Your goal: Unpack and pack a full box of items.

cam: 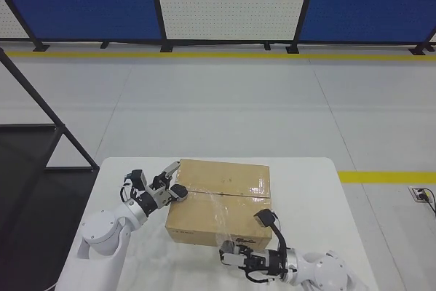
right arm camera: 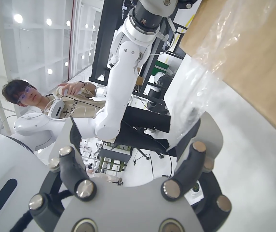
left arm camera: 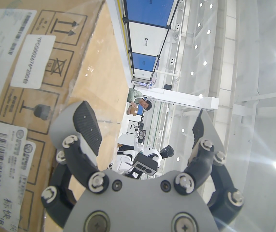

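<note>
On the white table (cam: 305, 207): closed brown cardboard box (cam: 221, 200), clear tape (right arm camera: 200, 92) trailing loose. Left gripper (left arm camera: 142, 119) spread at its labelled end. Right gripper (right arm camera: 135, 129) spread beside its long side, tape touching one finger.

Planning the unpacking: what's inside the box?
Nothing inside can be seen. The box is shut on top, so its cardboard covers whatever it holds. Only the outside shows, with crinkled clear tape hanging loose from it.

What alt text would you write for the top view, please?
A closed cardboard box sits on a white table. The left gripper, fingers open, is at one end; the right gripper is low beside the near face, where clear film hangs.
</note>
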Tool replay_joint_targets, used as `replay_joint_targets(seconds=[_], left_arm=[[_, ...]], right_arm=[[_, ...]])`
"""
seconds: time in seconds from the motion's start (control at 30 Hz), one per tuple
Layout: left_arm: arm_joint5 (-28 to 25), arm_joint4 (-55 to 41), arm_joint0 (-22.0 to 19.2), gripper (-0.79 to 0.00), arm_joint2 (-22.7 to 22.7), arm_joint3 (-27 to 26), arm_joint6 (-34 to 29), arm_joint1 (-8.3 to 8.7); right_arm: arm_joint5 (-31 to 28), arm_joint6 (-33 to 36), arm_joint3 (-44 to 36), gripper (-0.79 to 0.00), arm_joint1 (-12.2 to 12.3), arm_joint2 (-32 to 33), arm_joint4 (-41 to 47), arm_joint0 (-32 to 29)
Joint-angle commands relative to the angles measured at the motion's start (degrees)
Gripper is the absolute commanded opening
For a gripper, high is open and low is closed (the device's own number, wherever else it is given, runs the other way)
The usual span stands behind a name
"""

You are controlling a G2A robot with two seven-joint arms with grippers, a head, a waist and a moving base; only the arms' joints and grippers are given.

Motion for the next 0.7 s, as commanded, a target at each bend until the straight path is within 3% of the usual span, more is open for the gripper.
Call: replay_joint_targets(seconds=[0.0,0.23,0.67], left_arm=[[0.0,0.0,0.0,0.0,0.0,0.0,0.0,0.0],[0.0,0.0,0.0,0.0,0.0,0.0,0.0,0.0],[0.0,0.0,0.0,0.0,0.0,0.0,0.0,0.0]], right_arm=[[0.47,0.74,0.33,0.0,-0.07,0.02,1.9,0.43],[-0.22,3.42,1.68,0.0,-0.28,0.83,8.51,1.91],[-0.72,3.11,1.41,0.0,-0.38,2.84,10.81,3.19]])
